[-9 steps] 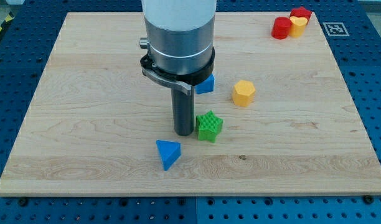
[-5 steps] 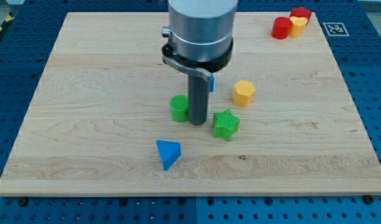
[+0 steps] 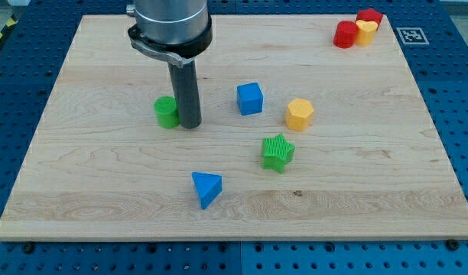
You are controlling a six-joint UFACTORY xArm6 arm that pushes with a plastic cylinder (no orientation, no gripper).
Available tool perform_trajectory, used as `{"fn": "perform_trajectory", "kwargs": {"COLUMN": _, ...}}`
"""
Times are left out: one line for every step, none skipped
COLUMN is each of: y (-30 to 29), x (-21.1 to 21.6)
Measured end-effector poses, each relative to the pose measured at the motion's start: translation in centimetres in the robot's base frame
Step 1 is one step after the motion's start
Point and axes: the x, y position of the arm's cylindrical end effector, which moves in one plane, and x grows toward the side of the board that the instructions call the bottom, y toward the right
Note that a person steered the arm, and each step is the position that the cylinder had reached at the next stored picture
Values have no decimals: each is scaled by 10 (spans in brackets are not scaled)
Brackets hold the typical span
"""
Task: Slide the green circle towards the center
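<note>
The green circle (image 3: 167, 111) is a short green cylinder on the wooden board (image 3: 96, 176), left of the middle. My tip (image 3: 190, 125) stands right against its right side, touching or nearly touching it. The rod rises from there to the grey arm body at the view's top. The rod hides a little of the circle's right edge.
A blue cube (image 3: 250, 98) lies right of the tip, a yellow hexagon (image 3: 300, 113) further right. A green star (image 3: 277, 152) lies below them and a blue triangle (image 3: 206, 188) lower down. A red cylinder (image 3: 345, 34), a yellow heart (image 3: 365, 30) and another red block (image 3: 369, 15) cluster at the top right corner.
My tip moved right, nudging the green star rightwards, then swept left and up. The green circle went left with it, from the middle to left of the middle. The blue cube is uncovered.
</note>
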Motion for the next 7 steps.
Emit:
{"fn": "perform_trajectory", "kwargs": {"y": -9, "x": 15}}
{"fn": "perform_trajectory", "kwargs": {"y": -48, "x": 17}}
{"fn": "perform_trajectory", "kwargs": {"y": -69, "x": 7}}
{"fn": "perform_trajectory", "kwargs": {"y": -67, "x": -2}}
{"fn": "perform_trajectory", "kwargs": {"y": -66, "x": 4}}
{"fn": "perform_trajectory", "kwargs": {"y": -66, "x": 17}}
{"fn": "perform_trajectory", "kwargs": {"y": -66, "x": 15}}
